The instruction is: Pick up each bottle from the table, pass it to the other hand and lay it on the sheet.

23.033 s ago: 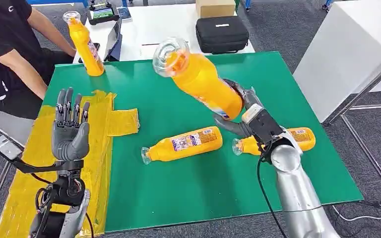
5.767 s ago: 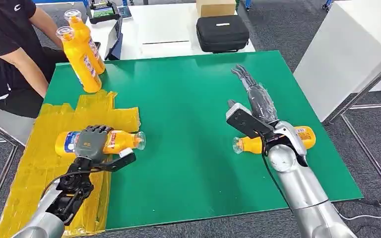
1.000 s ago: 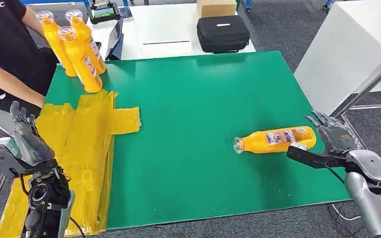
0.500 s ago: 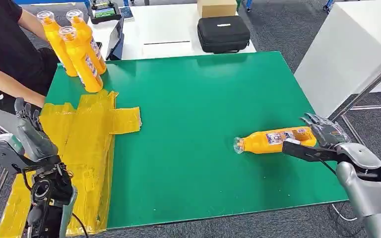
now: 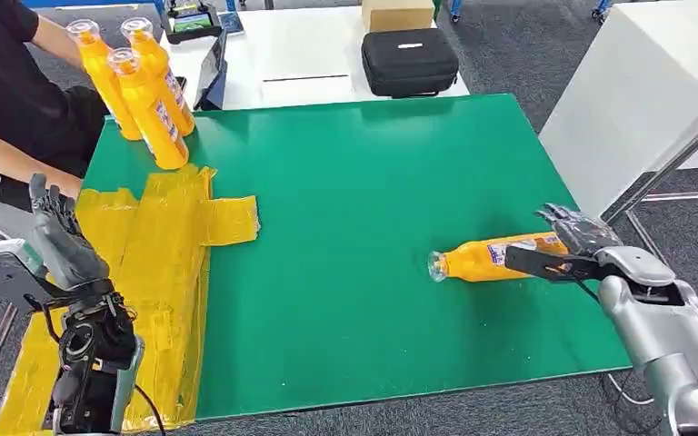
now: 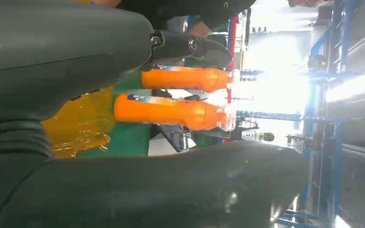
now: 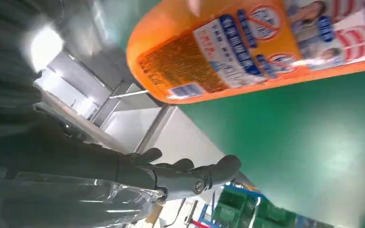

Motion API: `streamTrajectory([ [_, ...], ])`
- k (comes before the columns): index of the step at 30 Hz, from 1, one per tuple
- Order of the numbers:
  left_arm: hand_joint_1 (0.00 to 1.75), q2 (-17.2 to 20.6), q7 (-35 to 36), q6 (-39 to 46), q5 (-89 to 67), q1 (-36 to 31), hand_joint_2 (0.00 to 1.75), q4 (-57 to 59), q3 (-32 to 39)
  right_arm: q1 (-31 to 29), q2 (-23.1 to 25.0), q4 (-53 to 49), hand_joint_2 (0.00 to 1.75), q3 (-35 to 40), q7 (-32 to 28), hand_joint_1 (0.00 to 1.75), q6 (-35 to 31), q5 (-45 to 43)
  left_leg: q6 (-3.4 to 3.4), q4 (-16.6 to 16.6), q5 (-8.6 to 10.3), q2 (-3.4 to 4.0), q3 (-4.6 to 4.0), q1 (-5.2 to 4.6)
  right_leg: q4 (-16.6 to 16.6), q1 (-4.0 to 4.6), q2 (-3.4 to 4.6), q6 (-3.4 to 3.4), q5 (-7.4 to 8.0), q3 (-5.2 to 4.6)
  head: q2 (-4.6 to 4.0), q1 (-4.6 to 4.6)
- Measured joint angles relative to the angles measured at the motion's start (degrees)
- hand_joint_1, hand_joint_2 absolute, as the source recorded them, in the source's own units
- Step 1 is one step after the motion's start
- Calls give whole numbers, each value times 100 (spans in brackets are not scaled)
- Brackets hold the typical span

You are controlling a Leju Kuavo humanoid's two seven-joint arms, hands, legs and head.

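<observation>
One orange bottle (image 5: pixel 482 258) lies on its side on the green table (image 5: pixel 354 209), clear cap toward the middle. My right hand (image 5: pixel 571 243) is at its base end, fingers (image 5: pixel 561 220) spread and not closed on it. In the right wrist view the bottle (image 7: pixel 266 47) is close, with the fingers (image 7: pixel 190 178) apart from it. My left hand (image 5: pixel 60 242) is raised with its fingers apart and holds nothing, over the left side of the yellow sheet (image 5: pixel 159 236). Three orange bottles (image 5: pixel 150 107) stand upright at the far left corner; two of these bottles (image 6: pixel 171 110) show in the left wrist view.
A person in black (image 5: pixel 4 82) sits at the far left, beside the standing bottles. Behind the green table, a white table (image 5: pixel 300 45) carries a black case (image 5: pixel 407 62) and a cardboard box (image 5: pixel 394 13). A white cabinet (image 5: pixel 636 91) stands to the right.
My right hand has moved in toward the lying bottle's base. My left hand has drifted slightly, still raised.
</observation>
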Motion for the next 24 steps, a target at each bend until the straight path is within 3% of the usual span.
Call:
streamTrajectory([
  [19, 0, 4, 42, -59, 127, -404, 0, 258, -9, -680, 658, 1777, 175, 819, 210, 2, 461, -50, -2, 0, 3, 5, 14, 1, -1, 1, 2, -1, 1, 6, 0, 0],
  [20, 0, 4, 42, -59, 127, -407, 0, 267, -11, -696, 677, 1831, 175, 830, 233, 171, 463, -26, -2, 0, 4, 5, 16, 1, -1, 1, 2, -1, 1, 7, 0, 0],
  [24, 0, 4, 48, -83, 131, -467, 0, 319, -28, -722, 796, 2015, 175, 931, 461, 175, 474, 63, -5, 0, 0, 7, 46, 4, -4, 3, 4, -3, -1, 29, 0, 0],
])
